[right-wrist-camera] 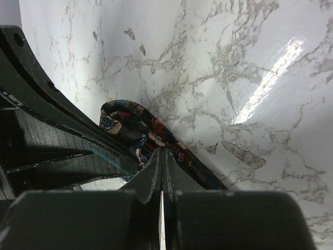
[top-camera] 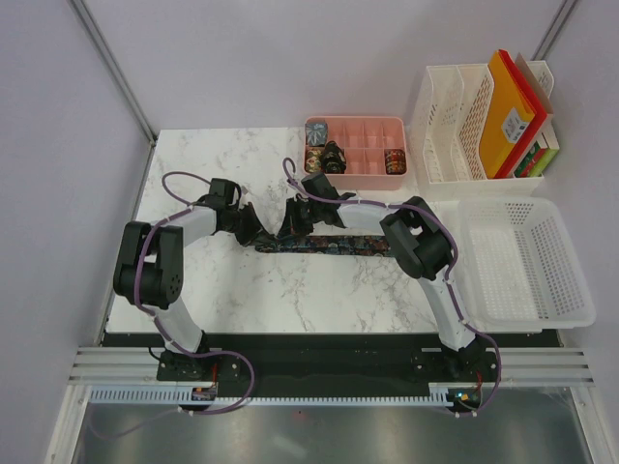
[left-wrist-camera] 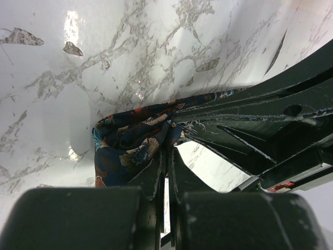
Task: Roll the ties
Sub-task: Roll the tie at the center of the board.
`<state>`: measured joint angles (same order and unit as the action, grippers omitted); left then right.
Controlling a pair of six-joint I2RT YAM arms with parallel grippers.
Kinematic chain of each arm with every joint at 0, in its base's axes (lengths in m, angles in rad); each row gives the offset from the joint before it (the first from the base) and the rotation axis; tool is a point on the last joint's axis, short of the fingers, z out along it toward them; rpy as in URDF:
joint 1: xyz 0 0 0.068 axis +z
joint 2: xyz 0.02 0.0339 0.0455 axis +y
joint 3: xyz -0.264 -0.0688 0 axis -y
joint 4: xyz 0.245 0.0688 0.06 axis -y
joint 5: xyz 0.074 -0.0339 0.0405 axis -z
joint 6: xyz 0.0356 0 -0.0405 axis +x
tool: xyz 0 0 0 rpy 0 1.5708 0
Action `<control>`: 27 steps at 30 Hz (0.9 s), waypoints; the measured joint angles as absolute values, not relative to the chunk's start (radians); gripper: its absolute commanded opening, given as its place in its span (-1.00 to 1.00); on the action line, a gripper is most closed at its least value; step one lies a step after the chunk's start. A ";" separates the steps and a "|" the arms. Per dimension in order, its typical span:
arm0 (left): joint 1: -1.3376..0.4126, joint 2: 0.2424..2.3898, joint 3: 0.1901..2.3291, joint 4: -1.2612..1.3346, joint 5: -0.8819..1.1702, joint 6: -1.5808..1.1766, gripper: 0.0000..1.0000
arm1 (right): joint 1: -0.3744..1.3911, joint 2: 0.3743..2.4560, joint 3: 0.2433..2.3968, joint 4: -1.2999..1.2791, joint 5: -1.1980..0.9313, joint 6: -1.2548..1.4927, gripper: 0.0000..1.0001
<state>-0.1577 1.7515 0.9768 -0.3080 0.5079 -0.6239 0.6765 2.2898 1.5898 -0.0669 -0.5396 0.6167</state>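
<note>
A dark tie (top-camera: 334, 246) with a red and blue flower pattern lies as a strip across the middle of the marble table, its left end bunched into a fold. My left gripper (top-camera: 253, 230) and right gripper (top-camera: 293, 224) meet at that folded end. In the left wrist view the left gripper (left-wrist-camera: 170, 143) is shut, its tips pinching the fabric fold (left-wrist-camera: 125, 151). In the right wrist view the right gripper (right-wrist-camera: 163, 151) is shut too, its tips pressed into the tie (right-wrist-camera: 130, 125). Rolled ties (top-camera: 334, 155) sit in the pink tray (top-camera: 366, 124).
The pink compartment tray stands at the table's far edge. To its right a white file rack (top-camera: 447, 121) holds orange folders (top-camera: 508, 111). A white mesh basket (top-camera: 517, 261) sits on the table at its right end. Each arm's fingers crowd the other's wrist view.
</note>
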 measured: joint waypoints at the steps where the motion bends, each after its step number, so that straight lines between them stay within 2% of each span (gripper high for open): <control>1: -0.158 1.750 0.977 -0.307 0.508 -0.625 -0.96 | 0.676 2.290 1.590 -0.067 -0.540 0.617 -1.00; 17: -0.159 1.725 0.958 -0.262 0.478 -0.651 -0.95 | 0.673 2.290 1.588 -0.067 -0.541 0.624 -1.00; 23: -0.157 1.752 0.955 -0.244 0.481 -0.654 -0.76 | 0.670 2.290 1.588 -0.069 -0.549 0.625 -0.85; 26: -0.157 1.754 0.952 -0.238 0.481 -0.657 -0.63 | 0.668 2.288 1.588 -0.071 -0.553 0.624 -0.74; 27: -0.157 1.754 0.952 -0.236 0.481 -0.658 -0.53 | 0.667 2.287 1.588 -0.074 -0.553 0.625 -0.71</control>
